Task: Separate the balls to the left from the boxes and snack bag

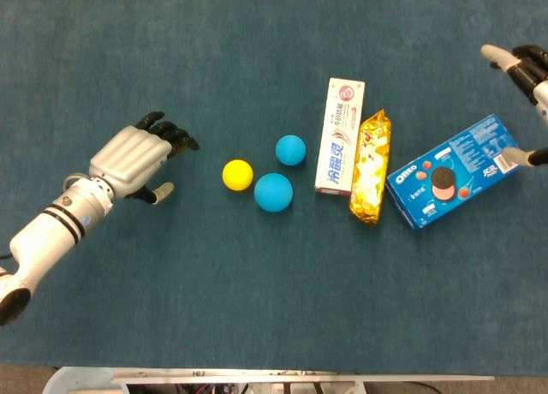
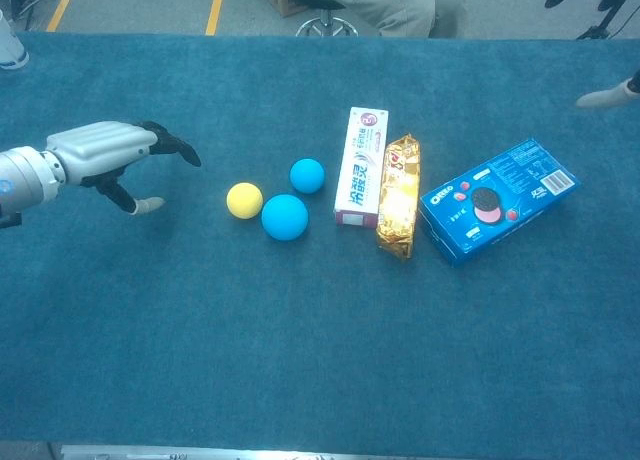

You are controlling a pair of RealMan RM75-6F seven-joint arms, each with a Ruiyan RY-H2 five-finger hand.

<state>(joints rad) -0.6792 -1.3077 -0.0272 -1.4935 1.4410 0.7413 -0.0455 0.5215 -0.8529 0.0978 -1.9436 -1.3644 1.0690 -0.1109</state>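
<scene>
A yellow ball (image 1: pixel 237 175) (image 2: pixel 244 200) lies mid-table with a small blue ball (image 1: pixel 290 150) (image 2: pixel 307 175) and a larger blue ball (image 1: pixel 273 192) (image 2: pixel 285 217) just right of it. Further right lie a white toothpaste box (image 1: pixel 340 135) (image 2: pixel 360 166), a gold snack bag (image 1: pixel 370 166) (image 2: pixel 399 195) and a blue Oreo box (image 1: pixel 455 170) (image 2: pixel 498 200). My left hand (image 1: pixel 139 160) (image 2: pixel 110 155) hovers open a short way left of the yellow ball, holding nothing. My right hand (image 1: pixel 527 81) (image 2: pixel 612 90) is at the right edge, fingers spread, beside the Oreo box's far end.
The table (image 1: pixel 257 308) is covered in blue carpet-like cloth. Beyond its far edge in the chest view sit a person's legs and a stool (image 2: pixel 375 5). A pale bin rim (image 1: pixel 81 380) shows at the near edge.
</scene>
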